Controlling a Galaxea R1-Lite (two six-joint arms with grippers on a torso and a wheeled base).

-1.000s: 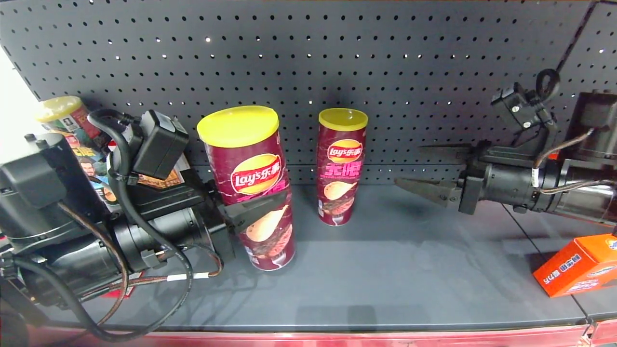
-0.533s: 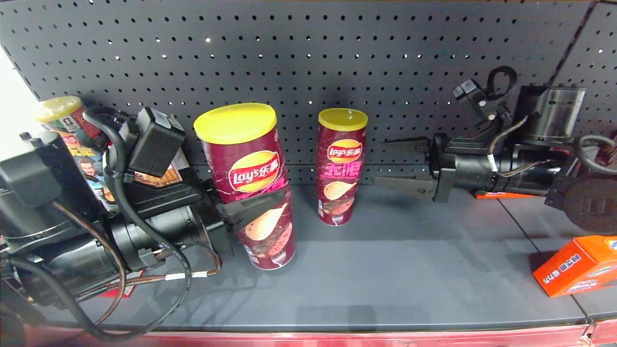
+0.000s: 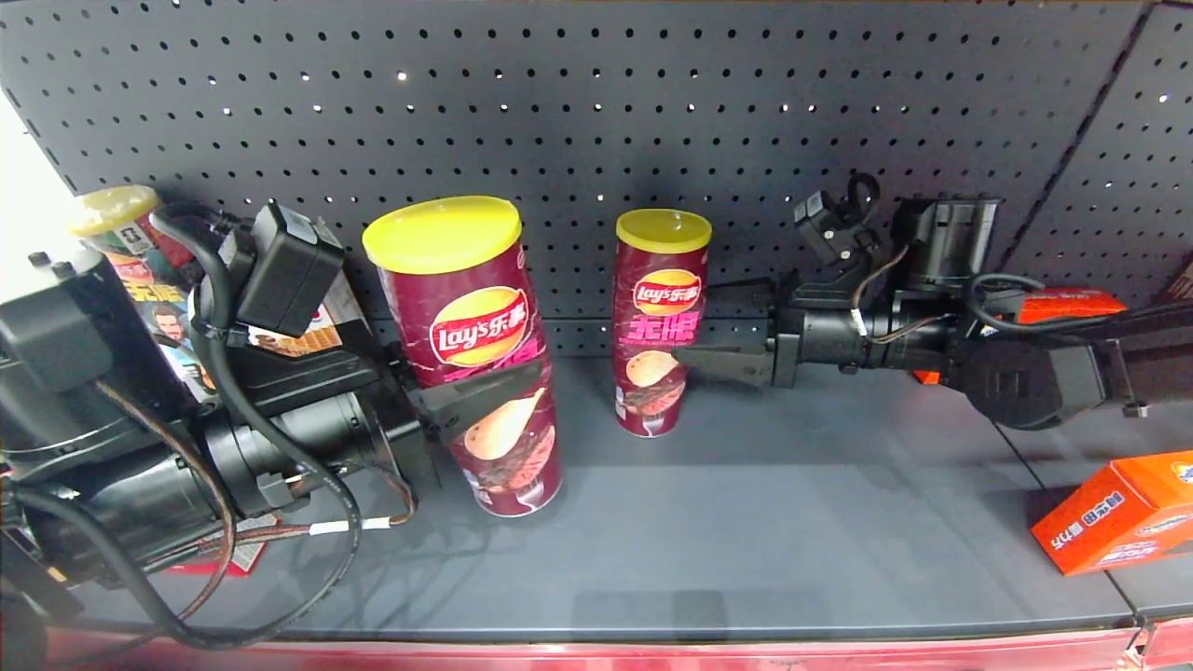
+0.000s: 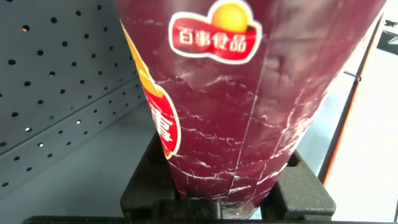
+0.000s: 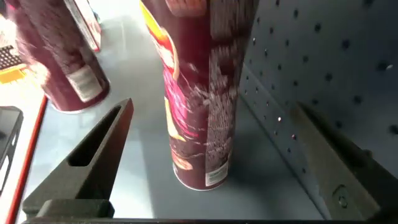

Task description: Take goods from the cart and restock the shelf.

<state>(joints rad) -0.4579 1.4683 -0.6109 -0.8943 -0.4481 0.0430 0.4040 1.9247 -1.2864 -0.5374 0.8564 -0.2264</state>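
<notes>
Two maroon chip cans with yellow lids are on the grey shelf (image 3: 764, 522). My left gripper (image 3: 466, 396) is shut on the nearer, larger-looking can (image 3: 466, 326), which leans a little; its base is at the shelf surface, contact unclear. In the left wrist view this can (image 4: 249, 93) sits between the fingers of the left gripper (image 4: 230, 196). The second can (image 3: 660, 326) stands upright a little in front of the pegboard. My right gripper (image 3: 713, 321) is open, one finger in front of that can and one behind. In the right wrist view the can (image 5: 199, 93) stands between the tips of the right gripper (image 5: 212, 106).
An orange box (image 3: 1118, 513) lies at the shelf's front right, and a red-orange box (image 3: 1062, 303) sits behind my right arm. Other cans and packs (image 3: 121, 219) stand at the far left. The pegboard wall (image 3: 596, 112) closes the back; the held can (image 5: 56, 62) is near.
My right gripper has travelled left along the shelf and now straddles the standing can. My left gripper with its can has shifted slightly left, and the can leans more.
</notes>
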